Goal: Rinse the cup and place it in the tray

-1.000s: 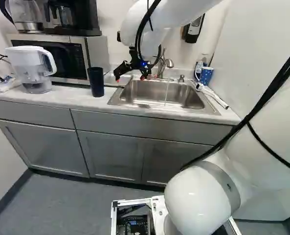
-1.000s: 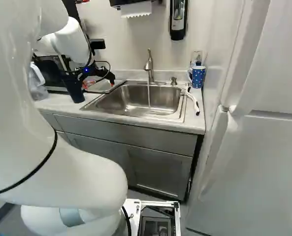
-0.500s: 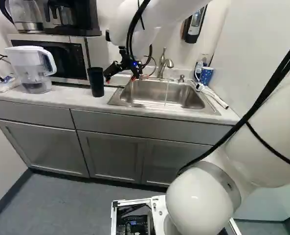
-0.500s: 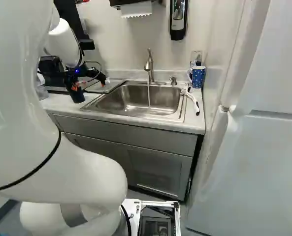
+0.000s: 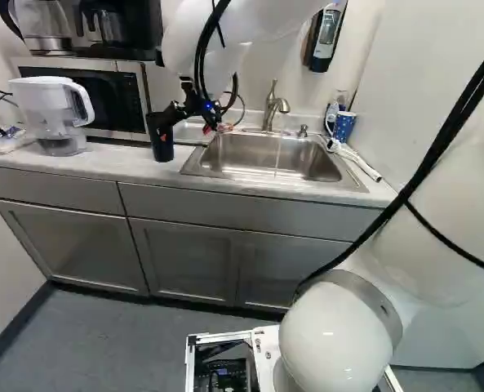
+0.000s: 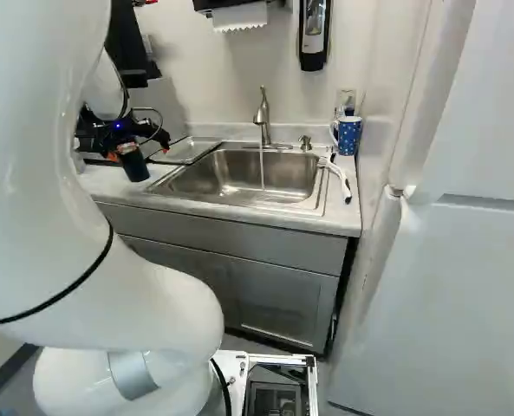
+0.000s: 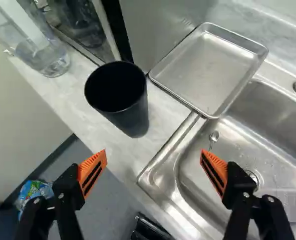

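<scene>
My gripper (image 5: 185,128) is over the counter at the cup in the left base view, one finger in front of the cup's upper part. In the wrist view the gripper (image 7: 153,159) stands wide open with nothing between its orange pads. Ahead of it, nearer the finger on the pitcher's side, the dark cup (image 7: 137,116) stands upright, its mouth showing a black inside. Beyond the cup lies the shallow metal tray (image 7: 207,70), bare, its near corner at the sink's rim. Water runs from the faucet (image 6: 263,117) into the sink (image 6: 230,178).
A clear pitcher (image 5: 54,114) and a microwave (image 5: 111,94) stand beyond the cup. A spoon (image 7: 213,137) lies in the sink. A blue dotted mug (image 6: 348,136) and a white-handled brush (image 6: 339,178) are at the sink's far side; a soap dispenser (image 6: 314,35) hangs above.
The arm has swung toward the pitcher's side, away from the faucet, bringing the gripper from the sink's left end to the cup. The cup and the base have stayed put.
</scene>
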`<state>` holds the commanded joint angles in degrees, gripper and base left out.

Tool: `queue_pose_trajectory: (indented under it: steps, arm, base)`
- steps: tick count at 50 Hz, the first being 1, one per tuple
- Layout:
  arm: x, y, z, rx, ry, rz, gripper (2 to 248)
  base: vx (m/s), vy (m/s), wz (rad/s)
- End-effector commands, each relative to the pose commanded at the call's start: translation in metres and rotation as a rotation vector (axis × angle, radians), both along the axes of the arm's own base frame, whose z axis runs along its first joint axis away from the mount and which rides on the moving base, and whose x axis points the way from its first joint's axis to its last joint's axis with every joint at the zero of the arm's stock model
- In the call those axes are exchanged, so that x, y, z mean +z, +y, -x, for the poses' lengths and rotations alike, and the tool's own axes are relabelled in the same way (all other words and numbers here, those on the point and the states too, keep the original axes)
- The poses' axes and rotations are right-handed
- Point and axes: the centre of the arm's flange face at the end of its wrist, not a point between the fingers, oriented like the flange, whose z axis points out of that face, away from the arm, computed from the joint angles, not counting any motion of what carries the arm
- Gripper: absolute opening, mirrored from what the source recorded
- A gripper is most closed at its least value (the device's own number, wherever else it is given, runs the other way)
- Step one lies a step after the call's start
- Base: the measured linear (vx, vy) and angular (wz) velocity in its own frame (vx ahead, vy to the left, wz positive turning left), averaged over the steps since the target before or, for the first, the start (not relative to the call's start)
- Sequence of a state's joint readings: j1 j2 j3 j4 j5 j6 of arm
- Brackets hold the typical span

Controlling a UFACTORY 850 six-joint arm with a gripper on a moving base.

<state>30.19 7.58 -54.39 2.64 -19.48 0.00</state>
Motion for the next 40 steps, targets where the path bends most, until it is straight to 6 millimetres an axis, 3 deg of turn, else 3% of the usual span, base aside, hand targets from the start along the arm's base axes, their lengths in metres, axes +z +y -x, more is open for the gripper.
queue_pose_trajectory:
  steps: [13,40]
  arm:
    - [-0.002,0.021,-0.001,0.037,-0.017,-0.009,247]
    - [-0.028,0.036,-0.001,0.061,-0.04,-0.022,247]
  base:
    - [0.0,0.0,0.0]
    - [0.0,0.0,0.0]
